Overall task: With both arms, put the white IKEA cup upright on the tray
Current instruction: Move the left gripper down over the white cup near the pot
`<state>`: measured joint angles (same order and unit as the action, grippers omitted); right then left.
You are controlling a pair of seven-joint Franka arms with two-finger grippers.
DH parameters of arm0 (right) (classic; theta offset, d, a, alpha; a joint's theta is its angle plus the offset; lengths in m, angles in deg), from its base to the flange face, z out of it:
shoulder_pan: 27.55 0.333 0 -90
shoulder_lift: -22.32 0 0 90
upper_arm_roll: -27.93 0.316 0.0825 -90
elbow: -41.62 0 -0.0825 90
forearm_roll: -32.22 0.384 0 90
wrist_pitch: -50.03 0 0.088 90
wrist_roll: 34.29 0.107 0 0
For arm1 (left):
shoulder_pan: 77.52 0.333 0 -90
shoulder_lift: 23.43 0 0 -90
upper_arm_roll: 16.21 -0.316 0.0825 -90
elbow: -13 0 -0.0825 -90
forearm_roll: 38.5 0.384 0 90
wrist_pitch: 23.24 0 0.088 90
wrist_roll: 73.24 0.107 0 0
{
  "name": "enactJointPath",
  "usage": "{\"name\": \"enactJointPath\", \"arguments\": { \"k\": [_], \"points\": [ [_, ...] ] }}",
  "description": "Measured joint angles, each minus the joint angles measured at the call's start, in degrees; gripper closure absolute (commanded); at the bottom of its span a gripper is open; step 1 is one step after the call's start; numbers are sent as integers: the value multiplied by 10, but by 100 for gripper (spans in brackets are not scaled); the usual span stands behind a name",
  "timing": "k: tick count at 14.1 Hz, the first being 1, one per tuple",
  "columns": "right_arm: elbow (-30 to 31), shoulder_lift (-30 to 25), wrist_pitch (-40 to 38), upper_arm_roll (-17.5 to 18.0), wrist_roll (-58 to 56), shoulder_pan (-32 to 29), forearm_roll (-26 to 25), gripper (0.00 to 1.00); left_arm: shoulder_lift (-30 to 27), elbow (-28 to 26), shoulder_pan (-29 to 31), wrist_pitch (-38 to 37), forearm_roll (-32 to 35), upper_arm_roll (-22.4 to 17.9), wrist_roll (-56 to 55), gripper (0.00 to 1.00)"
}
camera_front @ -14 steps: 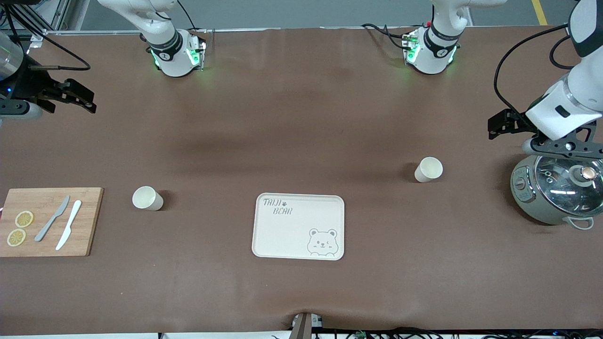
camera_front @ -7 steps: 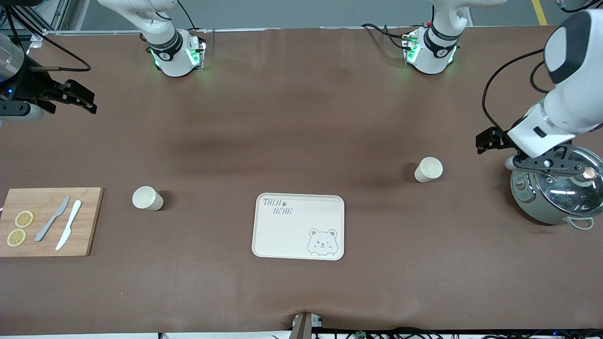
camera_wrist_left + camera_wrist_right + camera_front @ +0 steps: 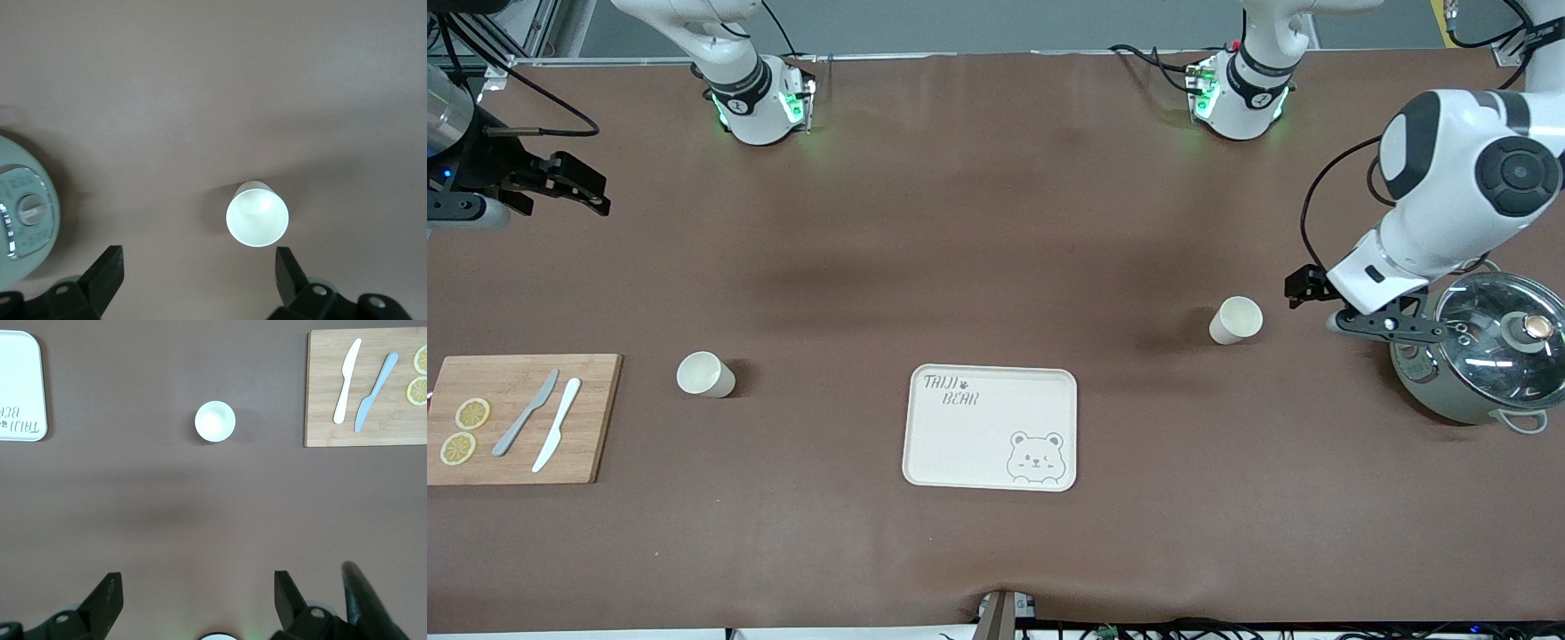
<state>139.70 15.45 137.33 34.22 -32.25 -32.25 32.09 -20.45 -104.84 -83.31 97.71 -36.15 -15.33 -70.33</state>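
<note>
The cream tray (image 3: 992,427) with the bear drawing lies at the table's middle, near the front camera, with nothing on it. One white cup (image 3: 1236,320) stands upright toward the left arm's end. My left gripper (image 3: 1383,325) hangs open in the air between this cup and the cooker. In the left wrist view the cup (image 3: 257,216) sits just ahead of my left gripper (image 3: 199,263). A second white cup (image 3: 705,374) stands toward the right arm's end. My right gripper (image 3: 583,191) waits open, high at that end. The right wrist view shows my right gripper (image 3: 198,587), that cup (image 3: 215,421) and the tray's corner (image 3: 20,387).
A grey-green cooker (image 3: 1476,360) with a glass lid stands at the left arm's end, also in the left wrist view (image 3: 23,213). A wooden cutting board (image 3: 587,418) with two knives and lemon slices lies at the right arm's end, also in the right wrist view (image 3: 320,387).
My left arm has come nearly straight down beside the nearby cup, with its gripper still open. The right arm has not moved.
</note>
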Motion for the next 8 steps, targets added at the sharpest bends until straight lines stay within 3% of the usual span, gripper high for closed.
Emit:
{"name": "enactJointPath", "arguments": {
  "k": [3,8],
  "points": [
    [0,0,0,0,0,0,0,0,-9,-81,9,94,0,0,0,0],
    [0,0,0,0,0,0,0,0,-10,-162,27,209,0,0,1,0]
  ]
}}
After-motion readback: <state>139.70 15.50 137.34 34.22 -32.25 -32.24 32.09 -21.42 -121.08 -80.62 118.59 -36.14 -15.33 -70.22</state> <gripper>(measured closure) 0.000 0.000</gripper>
